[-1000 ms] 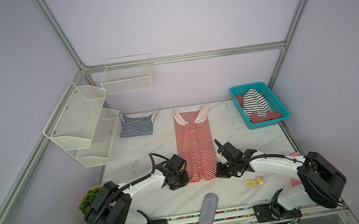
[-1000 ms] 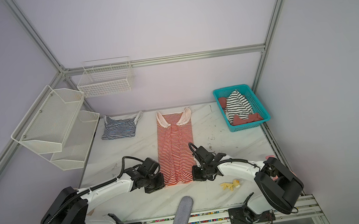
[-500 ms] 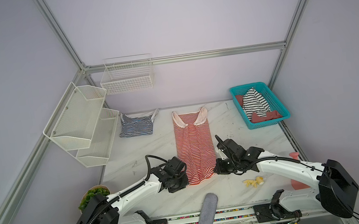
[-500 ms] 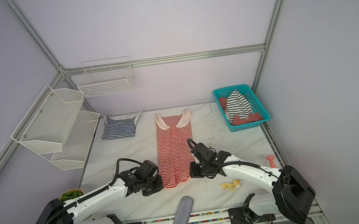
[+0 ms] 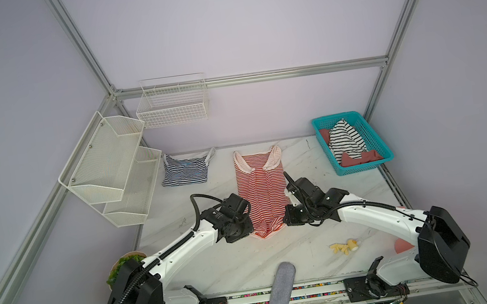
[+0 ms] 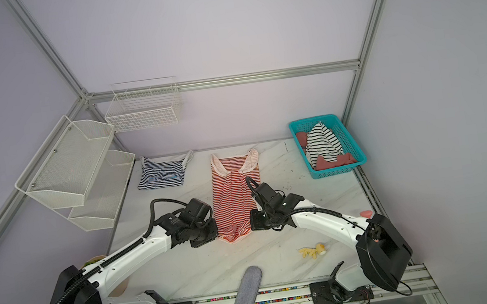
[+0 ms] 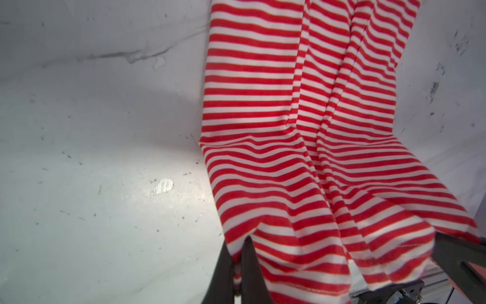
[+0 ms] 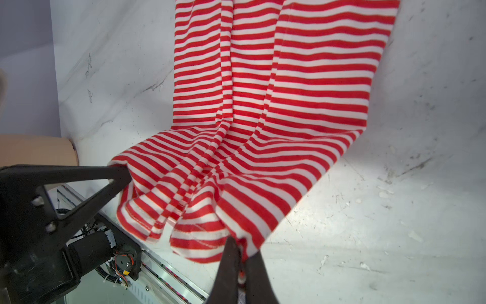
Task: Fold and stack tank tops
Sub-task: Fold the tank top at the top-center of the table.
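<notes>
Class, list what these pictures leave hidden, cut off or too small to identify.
- Red-striped tank top: hem corners, both top views, under left gripper and right gripper.
- Yellow bits: both top views, too small to identify.
- Pink cloth: both top views, partly under striped garment.

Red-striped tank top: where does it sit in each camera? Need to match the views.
Top view: red-and-white tank top lies mid-scene, straps at the far end.
Top view: same spot.
Left wrist: close up, filling much of the picture; left gripper pinches a hem corner.
Right wrist: close up; right gripper pinches the other corner.
Shared landmark: the sagging hem between both grippers.
</notes>
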`<state>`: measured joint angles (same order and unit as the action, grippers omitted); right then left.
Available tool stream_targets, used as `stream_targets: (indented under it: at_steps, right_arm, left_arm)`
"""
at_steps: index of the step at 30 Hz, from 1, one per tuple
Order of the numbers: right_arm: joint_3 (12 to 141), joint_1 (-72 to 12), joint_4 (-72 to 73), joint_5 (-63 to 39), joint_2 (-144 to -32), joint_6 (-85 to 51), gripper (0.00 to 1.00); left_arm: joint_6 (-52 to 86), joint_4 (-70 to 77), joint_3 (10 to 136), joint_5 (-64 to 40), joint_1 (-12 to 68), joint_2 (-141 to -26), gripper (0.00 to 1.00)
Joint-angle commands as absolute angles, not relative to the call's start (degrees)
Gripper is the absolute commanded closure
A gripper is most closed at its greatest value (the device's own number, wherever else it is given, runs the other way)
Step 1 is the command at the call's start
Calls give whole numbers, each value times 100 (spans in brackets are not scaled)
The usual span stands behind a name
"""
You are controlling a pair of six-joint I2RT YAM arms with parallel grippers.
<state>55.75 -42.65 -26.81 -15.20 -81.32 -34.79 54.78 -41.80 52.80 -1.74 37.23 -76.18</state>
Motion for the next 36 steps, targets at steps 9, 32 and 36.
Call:
stream_targets:
  at_steps: [9,32,36]
  right_arm:
    - [6124,-3648,-2804,-1746,-8531,-2801,100]
    - [7637,-2482,-2699,-2329,-10001,-1896,100]
    - [7898,-2337,-2689,-2476,-10307,-1801,100]
  left_arm:
    - [4803,-4050,6444,-331,3191,-8290,100]
    - [3929,-4088,8206,-870,2480,-9910,100]
    - [3844,-4100,8479,-894,2393,-10154,100]
